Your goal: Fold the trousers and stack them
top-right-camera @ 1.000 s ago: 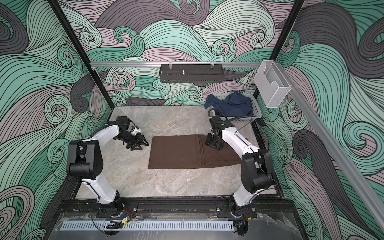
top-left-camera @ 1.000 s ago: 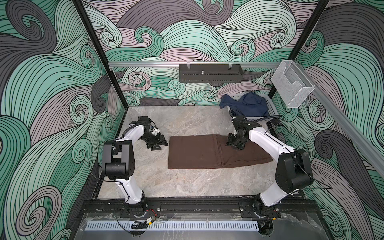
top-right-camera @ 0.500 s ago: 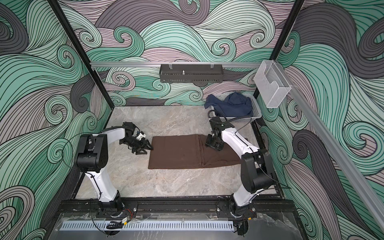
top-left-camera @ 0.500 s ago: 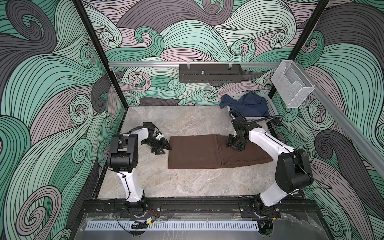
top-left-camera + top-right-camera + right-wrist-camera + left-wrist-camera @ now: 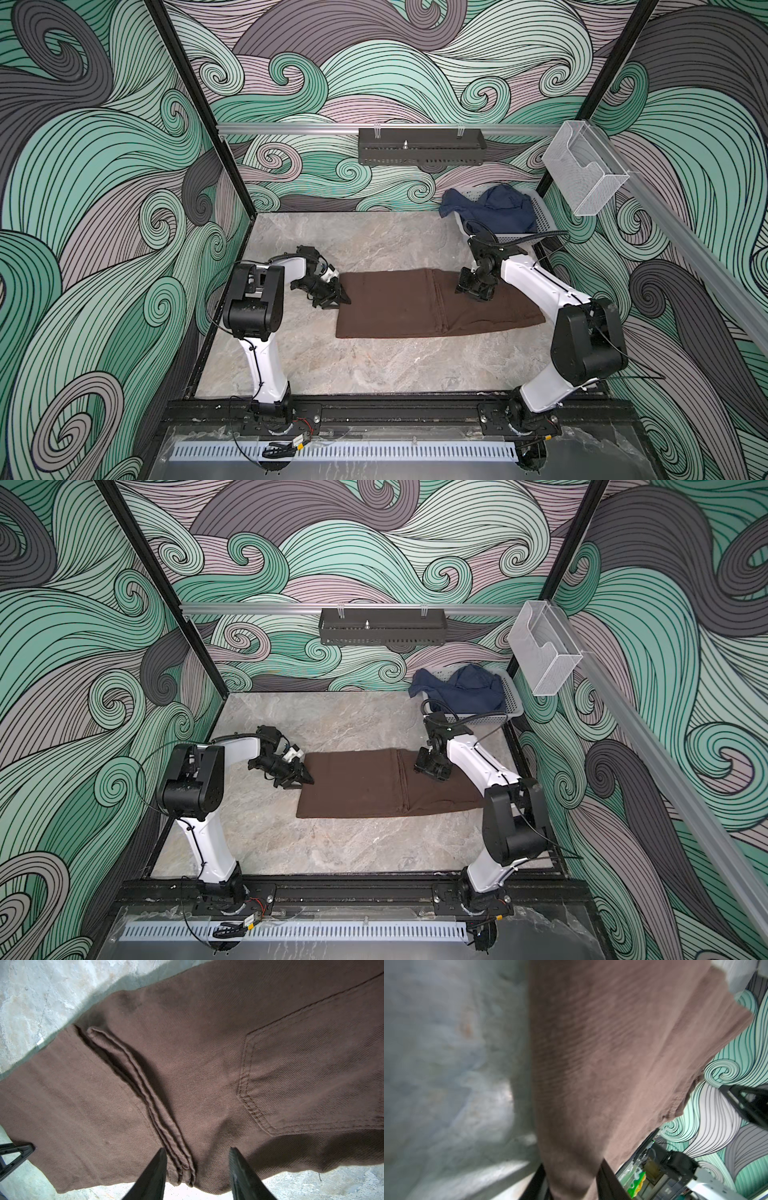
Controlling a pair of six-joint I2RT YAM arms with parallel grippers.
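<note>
Left gripper (image 5: 340,297) left of table (image 5: 374,365) centre, jaws clamped on the left end of the trousers (image 5: 395,303), cloth bunched between them. Trousers folded flat across mid-table, right end near the right edge. Right gripper (image 5: 474,291) on them, jaws apart, straddling a hem ridge. Navy garment (image 5: 494,212) in basket (image 5: 540,218), far-right corner.

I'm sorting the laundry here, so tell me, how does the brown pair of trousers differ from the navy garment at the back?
The trousers are chocolate brown; the navy garment is dark blue. The trousers lie flat and folded on the tabletop; the navy garment sits crumpled in a basket, one part hanging over its rim. Both are soft cloth.
</note>
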